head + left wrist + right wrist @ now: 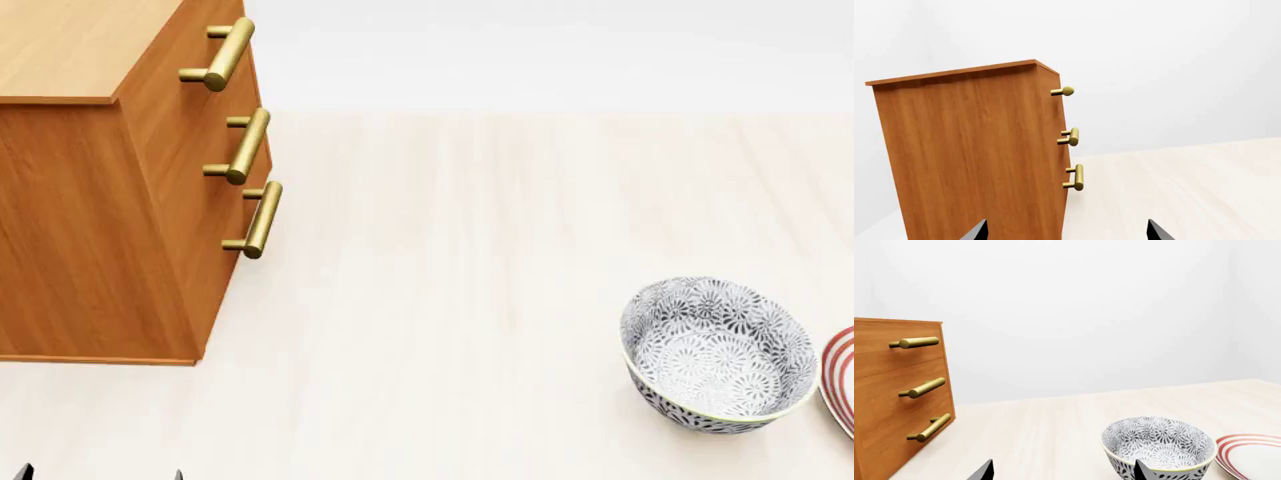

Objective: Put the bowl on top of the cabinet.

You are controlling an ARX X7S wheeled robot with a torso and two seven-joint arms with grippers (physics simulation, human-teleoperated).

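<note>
The bowl (717, 355), deep and white with a dense grey floral pattern, stands upright on the pale surface at the near right. It shows again as the bowl (1157, 446) in the right wrist view. The orange-brown cabinet (94, 200), with a lighter top and brass bar handles (247, 145), stands at the far left. My right gripper (1063, 472) is open with nothing between its fingers, and one fingertip (1142, 471) overlaps the bowl's near wall. My left gripper (1067, 232) is open and empty, facing the cabinet (974, 160) side. Only its tips show at the head view's bottom left.
A flat white plate with red rings (841, 380) lies just right of the bowl, cut by the frame edge, and shows again as the plate (1251, 455). The pale wooden surface (467, 250) stretches between cabinet and bowl. A white wall stands behind.
</note>
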